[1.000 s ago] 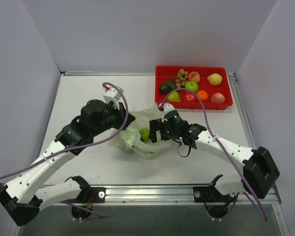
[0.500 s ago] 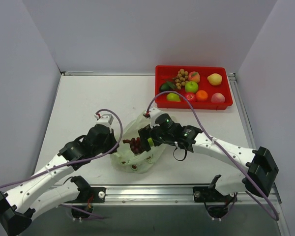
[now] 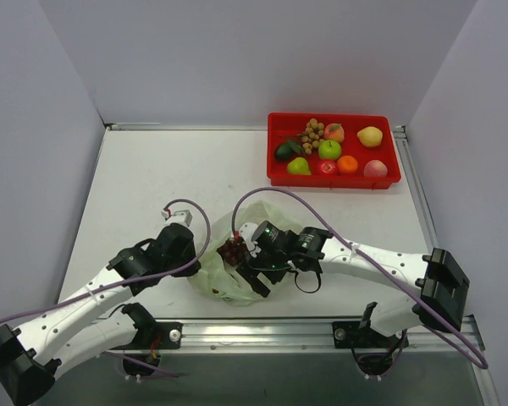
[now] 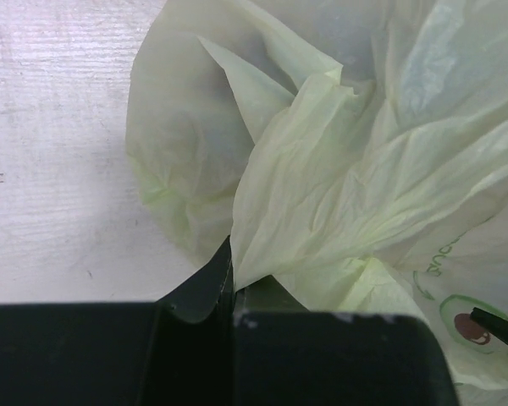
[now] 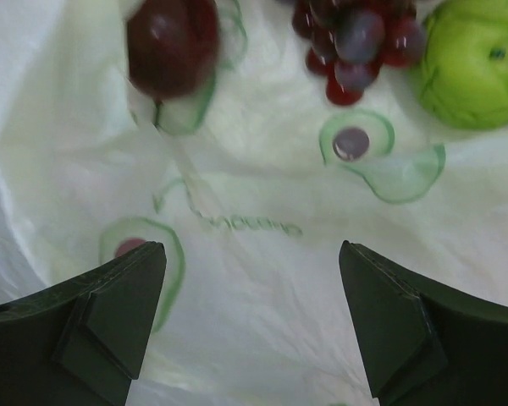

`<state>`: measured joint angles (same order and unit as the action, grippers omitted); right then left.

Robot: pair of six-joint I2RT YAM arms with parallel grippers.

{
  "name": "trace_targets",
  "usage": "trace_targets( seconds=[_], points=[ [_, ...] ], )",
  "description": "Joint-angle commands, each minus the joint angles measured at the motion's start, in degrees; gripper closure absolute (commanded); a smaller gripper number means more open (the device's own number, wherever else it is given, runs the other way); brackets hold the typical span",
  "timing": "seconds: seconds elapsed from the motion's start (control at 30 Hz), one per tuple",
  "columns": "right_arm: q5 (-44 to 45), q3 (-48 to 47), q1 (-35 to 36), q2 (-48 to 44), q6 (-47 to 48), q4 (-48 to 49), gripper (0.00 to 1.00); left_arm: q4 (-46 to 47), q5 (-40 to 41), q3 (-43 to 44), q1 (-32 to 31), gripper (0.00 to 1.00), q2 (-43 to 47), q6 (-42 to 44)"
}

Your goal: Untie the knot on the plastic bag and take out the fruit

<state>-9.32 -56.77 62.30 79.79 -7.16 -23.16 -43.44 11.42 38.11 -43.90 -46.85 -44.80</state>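
Note:
The pale green plastic bag [image 3: 216, 279] lies open near the table's front edge. No knot shows. My left gripper [image 3: 195, 256] is at the bag's left rim; in the left wrist view it [image 4: 233, 283] is shut on a fold of the bag [image 4: 347, 186]. My right gripper [image 3: 252, 275] reaches into the bag's mouth. In the right wrist view it [image 5: 254, 296] is open and empty over the printed bag film [image 5: 254, 194]. Beyond it lie a dark purple grape bunch [image 5: 356, 42], a green fruit [image 5: 474, 68] and a dark red fruit [image 5: 171, 42]. The grapes [image 3: 232, 250] show from above.
A red tray [image 3: 389, 179] stands at the back right with several fruits, among them a tan longan cluster [image 3: 311, 133] and a yellow fruit [image 3: 370, 135]. Purple cables loop over both arms. White walls close in the left, the back and the right.
My left gripper has pulled back toward the front left, dragging the bag with it. My right gripper has moved toward the front at the opened bag. The grapes have come into view.

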Motion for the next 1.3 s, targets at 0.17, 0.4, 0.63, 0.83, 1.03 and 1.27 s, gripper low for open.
trace_targets(
  seconds=[0.17, 0.4, 0.63, 0.83, 1.03, 1.27],
  points=[
    [3.69, -3.33, -0.60, 9.23, 3.20, -4.09, 0.14, 18.02, -7.10, 1.09, 8.81, 1.00, -12.64, 3.05],
    [9.15, -9.58, -4.37, 15.04, 3.21, 0.91, 0.14, 33.15, -10.80, 9.06, 18.84, 1.00, -28.53, 9.80],
    [11.61, -7.66, -5.18, 8.65, -1.71, 10.31, 0.14, 31.32, -11.86, 12.26, 20.61, 0.83, -26.21, 13.15],
    [14.33, -0.10, -5.00, 2.04, -6.46, 19.54, 0.14, 20.96, -2.99, 8.48, 19.91, 0.25, -6.52, 10.61],
    [17.14, 4.38, -5.17, -0.16, -10.58, 26.84, 0.14, 10.14, 1.94, 11.72, 16.41, 0.11, 3.43, 7.53],
    [24.25, 8.60, -6.05, -2.27, -14.89, 29.31, 0.14, 8.37, 12.21, 15.32, 1.40, 0.09, -6.02, 4.98]
  ],
)
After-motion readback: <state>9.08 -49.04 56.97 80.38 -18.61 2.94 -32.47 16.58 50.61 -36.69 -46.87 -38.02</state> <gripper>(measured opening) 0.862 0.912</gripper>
